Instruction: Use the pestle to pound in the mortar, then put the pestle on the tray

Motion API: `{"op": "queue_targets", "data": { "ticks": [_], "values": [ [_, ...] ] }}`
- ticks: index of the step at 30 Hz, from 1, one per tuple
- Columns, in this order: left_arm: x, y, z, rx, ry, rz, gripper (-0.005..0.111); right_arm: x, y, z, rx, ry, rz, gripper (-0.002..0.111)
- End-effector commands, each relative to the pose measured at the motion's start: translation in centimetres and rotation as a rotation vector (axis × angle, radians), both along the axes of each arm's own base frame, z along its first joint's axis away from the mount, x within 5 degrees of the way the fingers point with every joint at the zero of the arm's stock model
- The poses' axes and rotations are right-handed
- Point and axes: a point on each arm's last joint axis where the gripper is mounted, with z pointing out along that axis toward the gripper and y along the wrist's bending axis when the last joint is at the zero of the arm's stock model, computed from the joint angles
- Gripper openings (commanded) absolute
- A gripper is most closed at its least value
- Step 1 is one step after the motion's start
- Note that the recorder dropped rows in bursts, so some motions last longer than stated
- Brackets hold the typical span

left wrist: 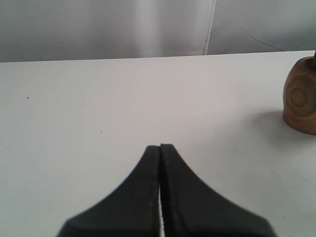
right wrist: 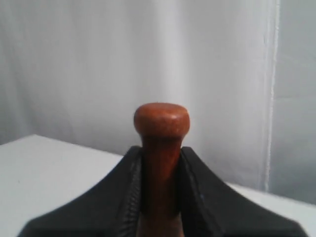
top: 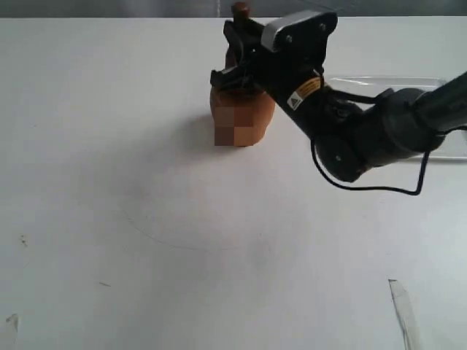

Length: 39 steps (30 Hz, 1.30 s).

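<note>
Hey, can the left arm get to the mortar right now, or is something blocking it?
Probably its side, yes: only bare table lies between the shut left gripper and the mortar. Its mouth looks taken, though: the right gripper holds the pestle upright there.

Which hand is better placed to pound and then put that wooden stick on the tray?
The right hand. It is shut on the pestle over the mortar, with the tray on its side. The left hand is shut, empty, apart from the mortar.
</note>
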Motion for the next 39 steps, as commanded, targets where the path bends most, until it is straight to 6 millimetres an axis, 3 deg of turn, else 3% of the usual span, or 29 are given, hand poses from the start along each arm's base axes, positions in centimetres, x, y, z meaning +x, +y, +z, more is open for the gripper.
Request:
{"op": "queue_targets", "data": {
  "ticks": [1,4,9,12,16,18,22,27,30,34,39],
  "values": [
    [0.0,-0.1,0.0,-0.015,-0.004,-0.006,0.0,-1.1,-0.6,6.8,0.084,-0.179,0.024,0.0],
    [0.0,-0.1,0.0,-0.015,-0.004,-0.006,0.0,-1.5,-1.0,8.6,0.079,-0.233,0.014,0.0],
    [0.0,-0.1,0.0,-0.015,-0.004,-0.006,0.0,-1.0,-0.5,6.2,-0.025,-0.156,0.015,0.0],
    [0.0,-0.1,0.0,-0.015,-0.004,-0.006,0.0,-0.6,0.0,3.0,-0.086,-0.093,0.027,0.0],
    [0.0,-0.1,0.0,-0.015,-0.004,-0.006,0.0,-0.1,0.3,-3.4,-0.17,0.051,0.027,0.0],
    [0.0,-0.1,0.0,-0.015,-0.004,-0.006,0.0,-0.1,0.2,-5.2,-0.158,0.076,0.03,0.0],
    [0.0,-0.1,0.0,-0.015,-0.004,-0.006,0.0,-0.3,0.5,-3.0,-0.081,0.01,0.068,0.0],
    [0.0,-0.1,0.0,-0.015,-0.004,-0.006,0.0,-1.2,-0.1,6.7,0.031,-0.199,0.059,0.0],
    [0.0,-0.1,0.0,-0.015,-0.004,-0.006,0.0,-2.1,-1.0,10.6,-0.037,-0.234,0.037,0.0],
    [0.0,-0.1,0.0,-0.015,-0.004,-0.006,0.0,-2.4,-1.3,11.1,-0.091,-0.216,0.033,0.0],
    [0.0,-0.1,0.0,-0.015,-0.004,-0.006,0.0,-1.5,-0.4,6.9,-0.154,-0.141,0.048,0.0]
  ]
}}
